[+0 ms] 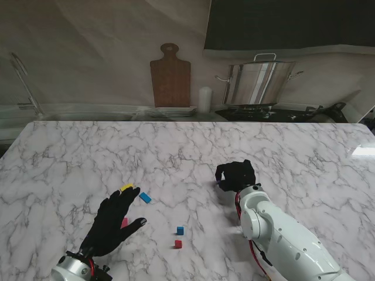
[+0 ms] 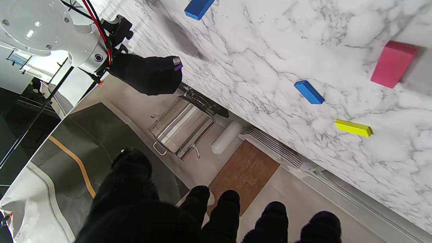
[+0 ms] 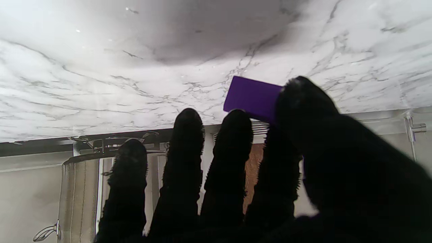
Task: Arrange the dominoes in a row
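My right hand is shut on a purple domino, pinched between thumb and forefinger just over the marble near the table's middle; the left wrist view shows its tip poking from the hand. My left hand hovers open, fingers spread, at the near left. By its fingertips lie a yellow domino and a blue domino. A pink domino sits partly under the hand. Another blue domino and a red domino stand between my arms.
The marble table ends at a far edge. Behind it are a wooden cutting board, a white cylinder, stacked plates and a steel pot on a stove.
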Action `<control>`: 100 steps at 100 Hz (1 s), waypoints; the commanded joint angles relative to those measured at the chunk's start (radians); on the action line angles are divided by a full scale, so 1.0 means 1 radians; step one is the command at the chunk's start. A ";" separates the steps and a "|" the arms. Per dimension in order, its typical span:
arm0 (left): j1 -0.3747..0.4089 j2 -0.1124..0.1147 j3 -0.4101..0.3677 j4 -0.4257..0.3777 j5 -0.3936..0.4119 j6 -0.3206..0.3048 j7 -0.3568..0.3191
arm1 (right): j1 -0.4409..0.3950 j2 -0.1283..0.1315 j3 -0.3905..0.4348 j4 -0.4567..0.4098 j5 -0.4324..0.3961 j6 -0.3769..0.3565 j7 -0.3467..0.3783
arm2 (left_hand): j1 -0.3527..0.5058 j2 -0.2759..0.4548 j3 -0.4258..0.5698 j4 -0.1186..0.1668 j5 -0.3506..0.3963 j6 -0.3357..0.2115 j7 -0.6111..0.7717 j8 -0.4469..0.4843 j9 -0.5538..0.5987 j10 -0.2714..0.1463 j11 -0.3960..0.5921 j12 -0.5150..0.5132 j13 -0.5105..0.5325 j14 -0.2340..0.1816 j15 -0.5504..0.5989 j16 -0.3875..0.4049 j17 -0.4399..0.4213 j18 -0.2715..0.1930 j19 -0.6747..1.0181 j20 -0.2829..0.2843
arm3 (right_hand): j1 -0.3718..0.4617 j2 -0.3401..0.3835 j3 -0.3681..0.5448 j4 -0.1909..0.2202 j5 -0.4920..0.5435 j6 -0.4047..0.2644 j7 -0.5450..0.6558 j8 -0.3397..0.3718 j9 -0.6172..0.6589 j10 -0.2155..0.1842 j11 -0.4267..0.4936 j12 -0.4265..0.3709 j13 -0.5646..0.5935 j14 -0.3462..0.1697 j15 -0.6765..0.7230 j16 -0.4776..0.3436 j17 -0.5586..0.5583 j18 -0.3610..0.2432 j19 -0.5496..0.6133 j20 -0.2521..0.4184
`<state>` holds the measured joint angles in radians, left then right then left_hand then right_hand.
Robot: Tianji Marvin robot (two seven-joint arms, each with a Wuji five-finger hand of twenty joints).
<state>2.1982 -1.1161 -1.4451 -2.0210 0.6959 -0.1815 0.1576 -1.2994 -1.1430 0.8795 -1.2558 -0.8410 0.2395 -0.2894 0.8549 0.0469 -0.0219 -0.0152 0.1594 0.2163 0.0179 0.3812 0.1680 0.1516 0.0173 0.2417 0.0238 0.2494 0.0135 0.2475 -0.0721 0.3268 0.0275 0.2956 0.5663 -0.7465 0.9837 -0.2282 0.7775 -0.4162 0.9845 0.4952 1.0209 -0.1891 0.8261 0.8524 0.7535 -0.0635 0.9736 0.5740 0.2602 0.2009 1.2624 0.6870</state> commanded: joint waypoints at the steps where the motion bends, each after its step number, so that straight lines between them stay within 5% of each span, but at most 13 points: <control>1: 0.002 -0.001 0.003 0.004 0.001 -0.004 -0.012 | -0.013 0.000 0.006 -0.017 0.009 -0.005 0.002 | 0.011 -0.013 0.002 0.011 -0.028 0.002 0.005 0.013 -0.026 -0.017 -0.009 0.007 -0.013 -0.002 -0.006 -0.007 -0.011 -0.017 0.003 0.012 | 0.039 0.077 0.013 0.011 0.011 -0.110 0.060 0.087 0.061 -0.013 -0.088 -0.052 0.027 -0.013 -0.042 -0.027 0.006 0.021 0.006 -0.011; 29: 0.001 -0.001 0.004 0.005 0.000 -0.004 -0.010 | -0.046 -0.004 0.033 -0.075 0.054 -0.015 0.030 | 0.012 -0.013 0.002 0.011 -0.029 0.002 0.004 0.012 -0.027 -0.016 -0.009 0.007 -0.013 -0.003 -0.006 -0.007 -0.011 -0.017 0.003 0.012 | 0.053 0.105 0.028 0.019 -0.016 -0.045 0.065 0.145 0.236 0.023 -0.338 -0.328 0.128 -0.018 -0.204 -0.089 0.049 0.039 -0.005 -0.034; 63: 0.001 -0.001 0.005 0.007 -0.001 -0.006 -0.009 | -0.074 -0.017 0.052 -0.124 0.144 0.004 0.061 | 0.010 -0.013 0.001 0.011 -0.029 0.003 0.003 0.012 -0.028 -0.015 -0.009 0.007 -0.013 -0.003 -0.006 -0.008 -0.011 -0.017 0.003 0.012 | 0.053 0.199 0.028 0.008 -0.107 0.110 0.135 0.141 0.269 0.076 -0.359 -0.597 0.254 -0.036 -0.477 -0.185 0.120 0.020 0.008 -0.084; 86: 0.000 -0.002 0.007 0.009 -0.001 -0.008 -0.006 | -0.105 -0.030 0.060 -0.153 0.181 0.018 0.034 | 0.011 -0.013 0.002 0.011 -0.029 0.002 0.003 0.011 -0.027 -0.016 -0.009 0.007 -0.013 -0.003 -0.007 -0.008 -0.011 -0.017 0.003 0.012 | 0.070 0.167 0.025 0.008 -0.081 0.126 0.153 0.100 0.239 0.117 -0.319 -0.587 0.239 -0.007 -0.468 -0.165 0.110 0.018 0.046 -0.067; 100: -0.002 -0.002 0.010 0.012 -0.002 -0.009 -0.005 | -0.131 -0.041 0.063 -0.180 0.203 0.028 0.001 | 0.011 -0.014 0.002 0.011 -0.028 0.002 0.003 0.012 -0.027 -0.015 -0.009 0.007 -0.013 -0.002 -0.006 -0.008 -0.011 -0.017 0.003 0.012 | 0.062 0.121 0.008 0.006 -0.036 0.060 0.131 0.044 0.013 0.111 -0.171 -0.295 0.025 0.028 -0.246 -0.071 0.017 0.011 0.060 -0.021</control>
<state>2.1950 -1.1162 -1.4412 -2.0142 0.6953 -0.1863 0.1638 -1.4102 -1.1719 0.9441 -1.4139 -0.6529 0.2539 -0.2903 0.8550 0.0469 -0.0220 -0.0152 0.1594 0.2165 0.0178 0.3812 0.1680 0.1516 0.0172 0.2418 0.0238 0.2494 0.0135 0.2474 -0.0721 0.3268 0.0275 0.2956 0.5872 -0.6173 0.9848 -0.2283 0.6642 -0.2773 1.0434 0.5555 1.1300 -0.0787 0.5834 0.4522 0.8686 -0.0399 0.6370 0.4636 0.3197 0.2239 1.2918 0.6359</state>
